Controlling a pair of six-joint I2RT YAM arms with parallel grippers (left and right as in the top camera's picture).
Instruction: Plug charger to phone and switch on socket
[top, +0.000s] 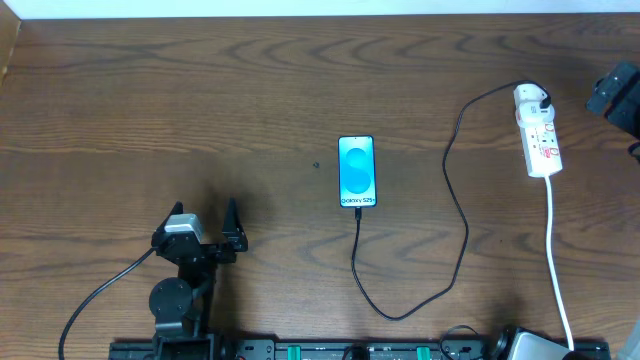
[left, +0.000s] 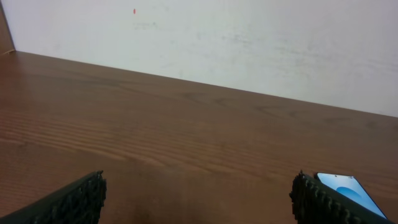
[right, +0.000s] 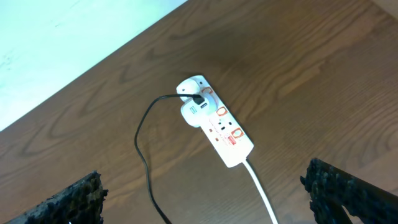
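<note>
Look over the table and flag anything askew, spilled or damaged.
Nothing stands out. The phone lies flat with its screen lit; the charger runs in a loose loop from the phone's near edge to the socket, which sits slightly angled on the table but looks intact. No spill or damage shows.

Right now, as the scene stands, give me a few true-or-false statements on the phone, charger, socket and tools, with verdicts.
1. The phone lies face up with its screen lit. True.
2. The left tool is shut on the charger. False: it stands open and empty, well apart from it.
3. The charger's white plug sits in the socket. True.
4. The phone rests on top of the socket. False: they lie apart, with the socket off toward the right arm's side.
5. The right tool is open. True.
</note>
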